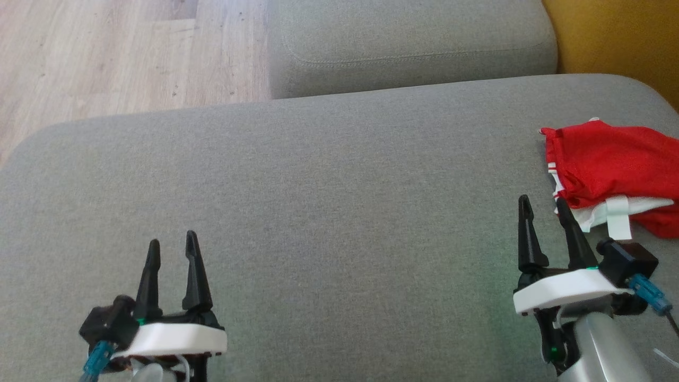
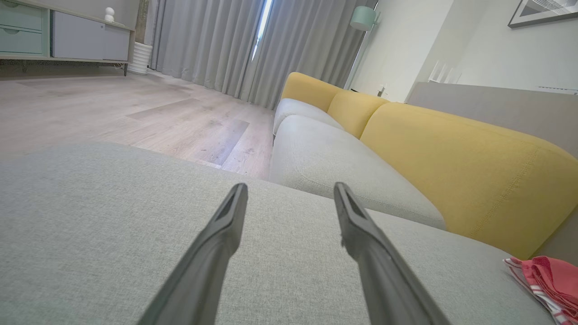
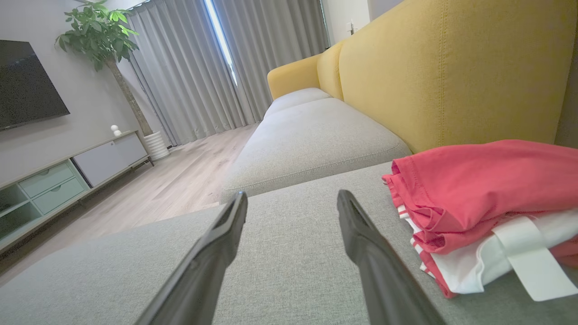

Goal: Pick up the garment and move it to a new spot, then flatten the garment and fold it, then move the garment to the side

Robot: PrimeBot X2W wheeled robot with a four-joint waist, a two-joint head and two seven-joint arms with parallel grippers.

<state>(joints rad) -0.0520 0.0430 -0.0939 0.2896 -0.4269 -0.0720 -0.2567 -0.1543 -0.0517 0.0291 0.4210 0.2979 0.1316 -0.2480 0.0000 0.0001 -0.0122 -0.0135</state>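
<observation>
Grey sofa cushion (image 1: 339,201) is occupied at its right edge by the red garment (image 1: 610,164), laid in a folded stack. Nothing is grasped by the left tool (image 1: 172,237) or the right tool (image 1: 542,199); both are held released. Folding and setting aside are judged done.

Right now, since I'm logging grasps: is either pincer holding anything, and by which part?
Nothing is held. The left pincer and right pincer are open and empty; the folded red garment lies free.

Grey sofa (image 1: 339,223) (yellow backrest (image 3: 451,67)), wood floor (image 1: 106,53)
</observation>
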